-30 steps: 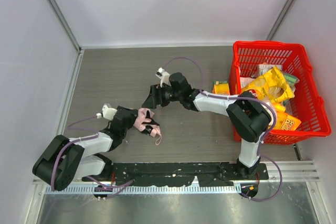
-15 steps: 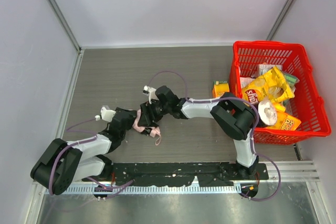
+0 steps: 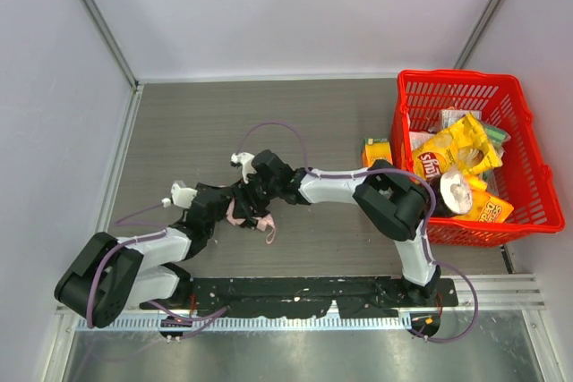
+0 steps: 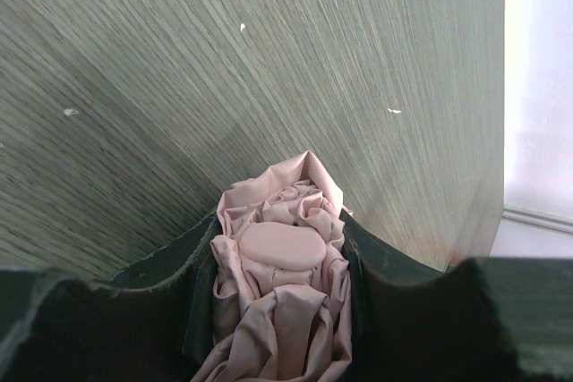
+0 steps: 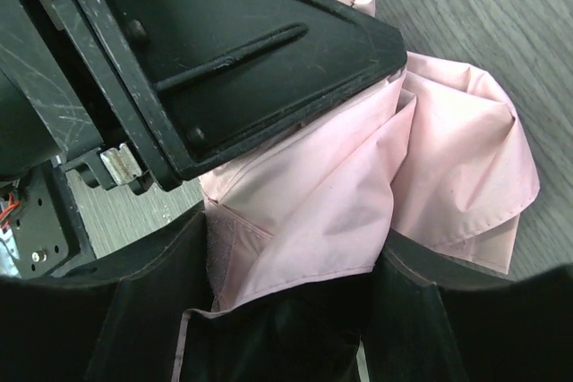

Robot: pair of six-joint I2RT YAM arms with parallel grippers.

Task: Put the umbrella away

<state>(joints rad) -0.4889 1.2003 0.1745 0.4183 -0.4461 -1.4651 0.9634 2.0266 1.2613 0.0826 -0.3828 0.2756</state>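
Found the left claw (image 4: 279, 248) clamped on the bunched umbrella (image 3: 243, 212), low by the tabletop (image 3: 197, 123), front left of middle. Found the right claw (image 5: 295, 257) around loose folds just beside it; could not tell whether pinched. Needed a firm pinch on fabric, clear of the other claw. Noted a red basket (image 3: 458, 74) far right, crowded with yellow snack bags (image 3: 452, 154) and packets; a yellow box (image 3: 377, 149) just outside.
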